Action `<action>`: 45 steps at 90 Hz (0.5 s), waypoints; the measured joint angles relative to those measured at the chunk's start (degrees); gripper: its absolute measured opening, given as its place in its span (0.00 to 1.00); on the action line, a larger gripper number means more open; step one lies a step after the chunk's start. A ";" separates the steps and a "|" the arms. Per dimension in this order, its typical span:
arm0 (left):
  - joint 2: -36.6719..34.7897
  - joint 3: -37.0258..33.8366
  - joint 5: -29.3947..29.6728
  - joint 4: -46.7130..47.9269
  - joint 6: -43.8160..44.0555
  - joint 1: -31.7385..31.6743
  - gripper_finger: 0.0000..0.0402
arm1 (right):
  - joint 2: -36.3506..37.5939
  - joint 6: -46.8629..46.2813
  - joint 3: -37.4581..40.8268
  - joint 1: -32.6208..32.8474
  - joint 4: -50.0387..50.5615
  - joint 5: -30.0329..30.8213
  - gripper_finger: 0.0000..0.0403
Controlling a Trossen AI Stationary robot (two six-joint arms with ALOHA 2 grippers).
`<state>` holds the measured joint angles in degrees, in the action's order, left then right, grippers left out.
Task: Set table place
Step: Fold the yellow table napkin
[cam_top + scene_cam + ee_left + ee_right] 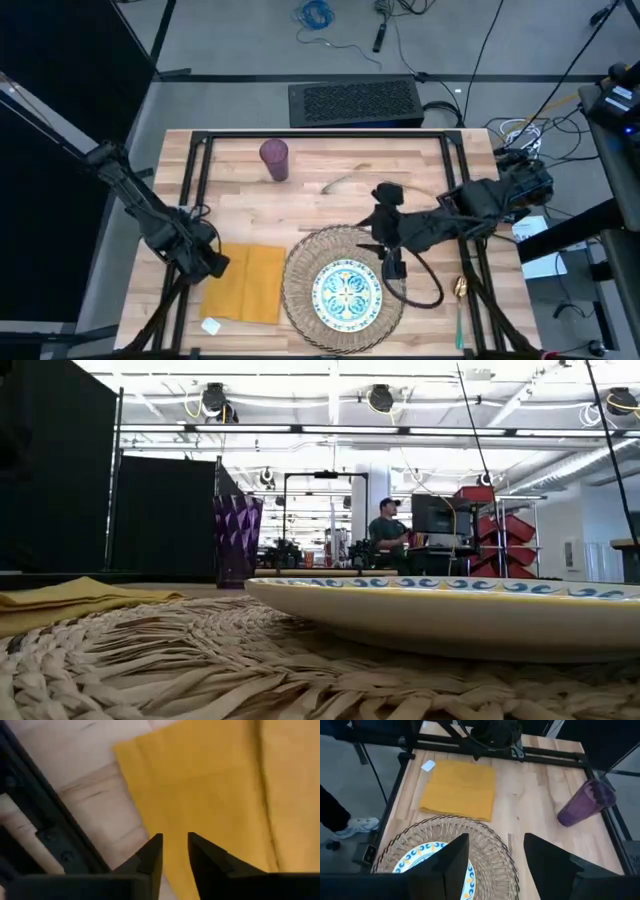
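A round woven mat (300,275) lies at the table's near middle. A blue-green patterned plate (348,292) rests flat on it. Left of the mat, a folded yellow napkin (247,283) lies flat. A purple tumbler (273,158) stands upright at the far side. A gold piece of cutlery (340,182) lies behind the mat, and a teal-handled spoon (460,310) lies at the near right. My left gripper (175,847) hovers over the napkin's left edge (150,820), its fingers a narrow gap apart. My right gripper (495,865) hangs wide open above the mat's far right part.
A black frame (200,150) runs along the table's far, left and right sides. A small white tag (211,325) lies near the napkin's near left corner. Bare wood (420,160) shows at the far right. A person (385,525) sits far off in the room.
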<state>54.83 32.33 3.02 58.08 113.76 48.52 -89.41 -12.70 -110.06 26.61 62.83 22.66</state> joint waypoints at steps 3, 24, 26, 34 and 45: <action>0.00 -0.14 0.02 -0.53 0.00 0.01 0.24 | 0.00 -0.15 0.00 0.18 0.03 0.00 0.44; 1.71 -0.73 2.49 -0.74 3.28 0.00 0.27 | -0.04 -0.58 0.00 0.13 0.33 0.07 0.44; 2.00 -0.73 2.52 -0.74 3.88 -0.01 0.27 | -0.04 -0.58 0.00 0.13 0.33 0.10 0.44; 3.87 -0.73 2.80 -1.31 6.36 0.06 0.27 | -0.04 -0.58 0.00 0.13 0.34 0.09 0.44; 6.52 -0.73 3.04 -4.44 7.97 0.54 0.27 | -0.04 -0.33 0.00 0.18 0.80 0.06 0.44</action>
<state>61.35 31.59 6.07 53.64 121.74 49.06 -89.45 -13.02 -110.06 26.79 63.62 22.72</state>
